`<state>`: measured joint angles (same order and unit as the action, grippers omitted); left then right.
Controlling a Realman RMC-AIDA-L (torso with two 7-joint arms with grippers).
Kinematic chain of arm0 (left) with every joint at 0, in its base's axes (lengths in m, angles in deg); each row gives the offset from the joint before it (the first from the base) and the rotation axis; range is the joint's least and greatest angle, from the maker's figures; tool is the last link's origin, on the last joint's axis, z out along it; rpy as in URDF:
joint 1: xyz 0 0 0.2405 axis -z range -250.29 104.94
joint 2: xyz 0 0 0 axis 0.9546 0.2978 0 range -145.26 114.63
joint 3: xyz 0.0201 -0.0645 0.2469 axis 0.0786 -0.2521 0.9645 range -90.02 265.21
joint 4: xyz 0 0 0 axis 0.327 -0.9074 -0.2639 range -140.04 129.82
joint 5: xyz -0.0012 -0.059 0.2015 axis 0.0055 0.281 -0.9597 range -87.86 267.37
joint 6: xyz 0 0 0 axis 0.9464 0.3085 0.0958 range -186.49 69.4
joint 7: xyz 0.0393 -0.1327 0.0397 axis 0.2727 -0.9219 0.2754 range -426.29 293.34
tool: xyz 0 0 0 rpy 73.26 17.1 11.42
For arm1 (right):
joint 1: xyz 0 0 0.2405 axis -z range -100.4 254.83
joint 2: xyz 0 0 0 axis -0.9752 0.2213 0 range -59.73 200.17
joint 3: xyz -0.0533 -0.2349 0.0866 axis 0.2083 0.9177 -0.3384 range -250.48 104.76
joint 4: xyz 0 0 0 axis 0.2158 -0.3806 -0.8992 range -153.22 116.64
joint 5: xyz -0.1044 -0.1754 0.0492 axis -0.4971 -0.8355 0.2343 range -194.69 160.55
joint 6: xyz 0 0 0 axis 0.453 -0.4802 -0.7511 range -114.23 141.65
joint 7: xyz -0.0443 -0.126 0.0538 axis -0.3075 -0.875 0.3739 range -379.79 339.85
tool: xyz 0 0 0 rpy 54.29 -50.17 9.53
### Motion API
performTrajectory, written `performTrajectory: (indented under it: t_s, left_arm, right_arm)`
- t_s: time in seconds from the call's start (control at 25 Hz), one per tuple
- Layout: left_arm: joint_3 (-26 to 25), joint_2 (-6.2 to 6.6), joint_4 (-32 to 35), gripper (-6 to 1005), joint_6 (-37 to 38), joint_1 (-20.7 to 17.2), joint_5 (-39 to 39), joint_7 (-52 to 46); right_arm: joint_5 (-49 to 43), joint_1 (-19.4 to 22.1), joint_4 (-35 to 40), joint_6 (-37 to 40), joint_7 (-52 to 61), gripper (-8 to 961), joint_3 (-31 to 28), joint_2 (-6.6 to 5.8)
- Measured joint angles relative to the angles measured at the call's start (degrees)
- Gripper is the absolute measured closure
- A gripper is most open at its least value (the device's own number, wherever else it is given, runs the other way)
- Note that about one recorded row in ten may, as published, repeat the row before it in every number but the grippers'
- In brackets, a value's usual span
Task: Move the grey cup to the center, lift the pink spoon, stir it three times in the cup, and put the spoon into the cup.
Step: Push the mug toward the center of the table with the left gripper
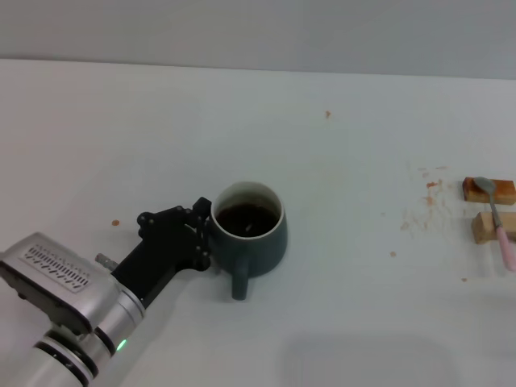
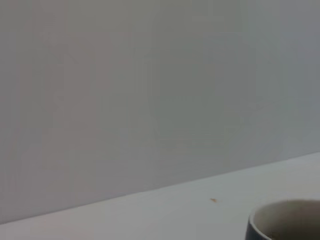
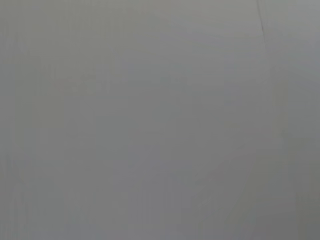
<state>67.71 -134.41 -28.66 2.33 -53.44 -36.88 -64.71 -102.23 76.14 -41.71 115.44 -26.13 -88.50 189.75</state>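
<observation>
Left gripper (image 1: 203, 234) sits against the grey cup (image 1: 250, 234), rim side; its jaws don't pinch the wall. Cup stands mid-table (image 1: 339, 322). Pink spoon (image 1: 498, 219) lies well off from the jaws, across two wooden blocks (image 1: 488, 206), untouched. Lifting, stirring, dropping in all remain, I'd judge. Right gripper unseen.

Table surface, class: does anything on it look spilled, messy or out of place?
Yes. Small orange-brown crumbs or stains speckle the white table just left of the two wooden blocks that prop the pink spoon. The grey cup stands upright, its dark liquid contained.
</observation>
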Motion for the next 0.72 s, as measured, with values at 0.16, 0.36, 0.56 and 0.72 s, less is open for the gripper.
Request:
performTrajectory:
  t_s: [0.16, 0.36, 0.56, 0.72]
  left_arm:
    - [0.2, 0.00, -0.7, 1001, -1.0, 0.3, 0.0, 0.0]
    - [0.3, 0.00, -0.9, 1001, -1.2, 0.4, 0.0, 0.2]
    - [-0.5, 0.32, 0.3, 1001, -1.1, -0.1, 0.3, 0.2]
    - [-0.1, 0.23, 0.5, 1001, -1.3, -0.6, 0.2, 0.1]
  right_arm:
    - [0.0, 0.0, 0.0, 0.0, 0.0, 126, 0.0, 0.00]
    - [0.0, 0.0, 0.0, 0.0, 0.0, 126, 0.0, 0.00]
    - [0.0, 0.1, 0.0, 0.0, 0.0, 126, 0.0, 0.00]
    - [0.0, 0.2, 0.0, 0.0, 0.0, 125, 0.0, 0.00]
